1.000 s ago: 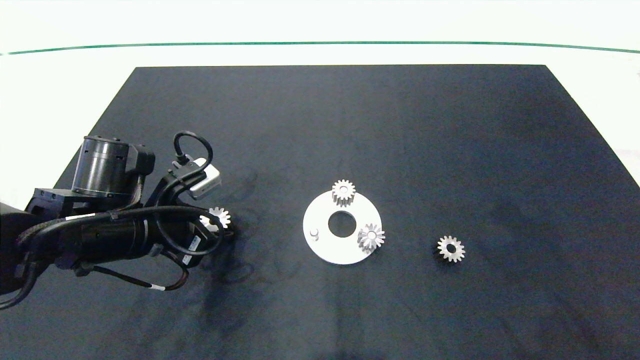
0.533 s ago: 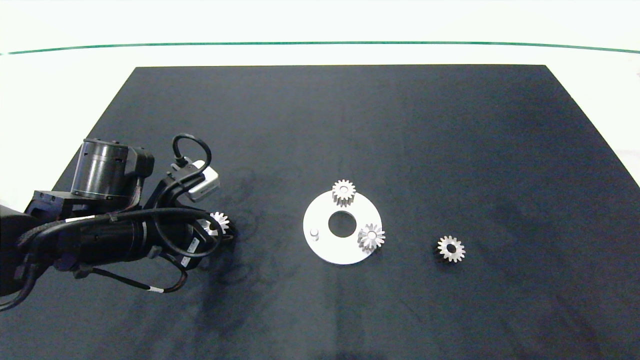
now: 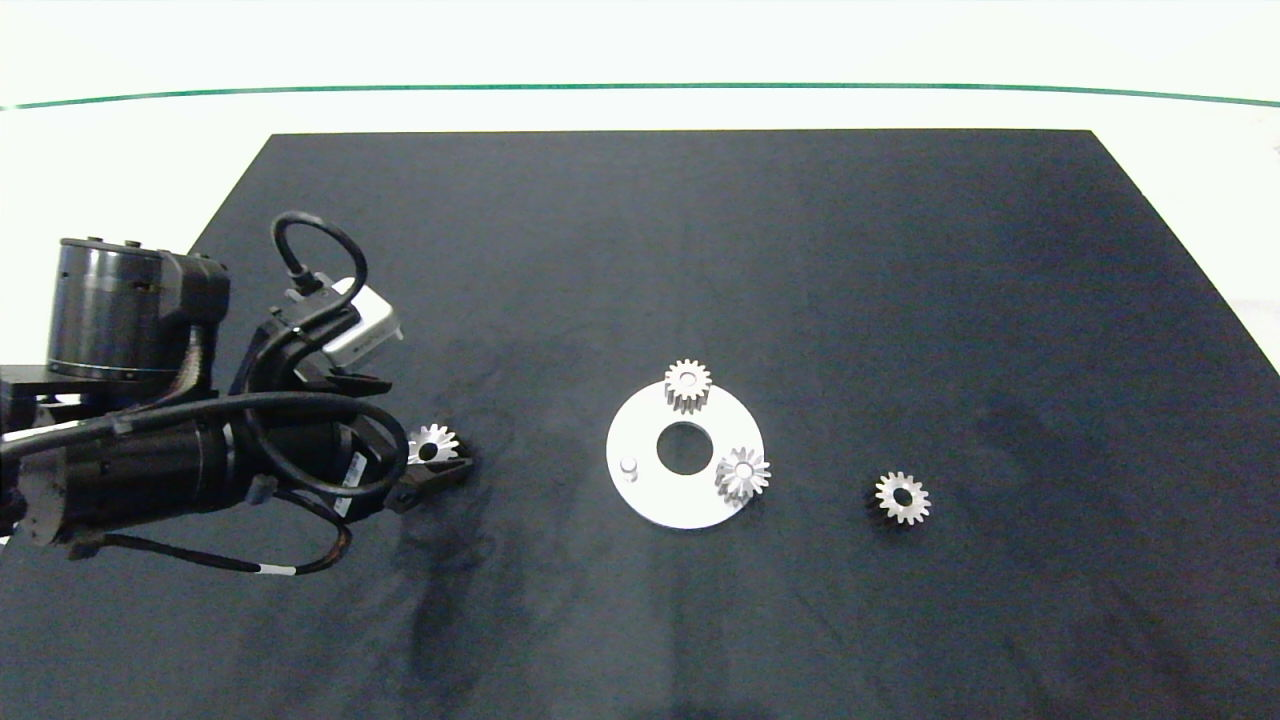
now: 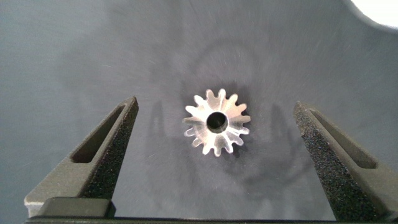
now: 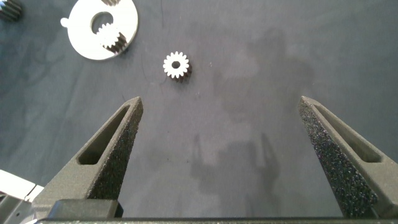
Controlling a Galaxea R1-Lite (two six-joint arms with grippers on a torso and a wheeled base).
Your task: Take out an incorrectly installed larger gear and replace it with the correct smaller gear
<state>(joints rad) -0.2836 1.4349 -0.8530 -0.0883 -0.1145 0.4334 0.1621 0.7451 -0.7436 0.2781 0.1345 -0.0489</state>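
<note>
My left fingers (image 4: 214,155) stand wide apart, one on each side of the larger gear (image 4: 217,121), which lies flat on the dark mat (image 3: 700,250) of the table and touches neither of them. A second ago that gear sat tucked against my left fingertips, partly hidden by the arm; now my left arm (image 3: 150,450) has drawn back toward the table's left edge and the gear lies still partly hidden, centre hole showing, just beyond the fingertips. It has barely shifted on the mat.

The white disc (image 3: 650,500) sits mid-table as before, with two gears (image 3: 688,385) (image 3: 743,473) mounted on it and one bare peg (image 3: 628,466) on its left side. The smaller gear (image 3: 902,497) rests alone on the mat to the right of the disc, well apart from it, unmoved.

My right fingers (image 5: 236,155) also stand wide apart and hold nothing, hanging above the mat with the smaller gear (image 5: 176,65) and the disc (image 5: 87,43) lying beyond them.
</note>
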